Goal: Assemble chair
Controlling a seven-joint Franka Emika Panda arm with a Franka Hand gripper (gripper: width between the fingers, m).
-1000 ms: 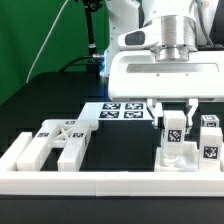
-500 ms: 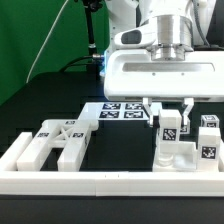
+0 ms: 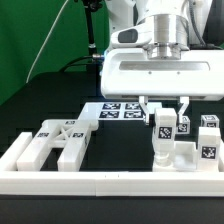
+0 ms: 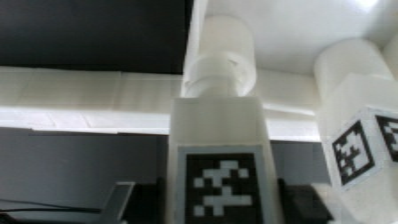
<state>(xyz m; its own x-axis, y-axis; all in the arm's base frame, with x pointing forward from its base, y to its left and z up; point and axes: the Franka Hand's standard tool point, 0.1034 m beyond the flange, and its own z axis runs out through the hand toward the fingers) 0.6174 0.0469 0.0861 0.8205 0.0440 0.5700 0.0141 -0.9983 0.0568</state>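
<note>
My gripper (image 3: 163, 107) hangs over the right part of the table and is shut on a white chair leg (image 3: 162, 133) with a black-and-white tag, held upright. The leg's lower end meets the flat white seat slab (image 3: 176, 158) that lies against the front rail. In the wrist view the held leg (image 4: 221, 120) fills the middle, its tag between my dark fingers (image 4: 132, 205). A second tagged leg (image 3: 209, 138) stands on the slab to the exterior view's right and shows in the wrist view (image 4: 361, 110). The cross-braced piece (image 3: 58, 143) lies at the exterior view's left.
The marker board (image 3: 118, 112) lies flat behind the parts at mid table. A low white border rail (image 3: 100, 184) runs along the front edge. A green wall and a black cable stand at the exterior view's left.
My gripper has barely moved to the exterior view's left with the leg still in it.
</note>
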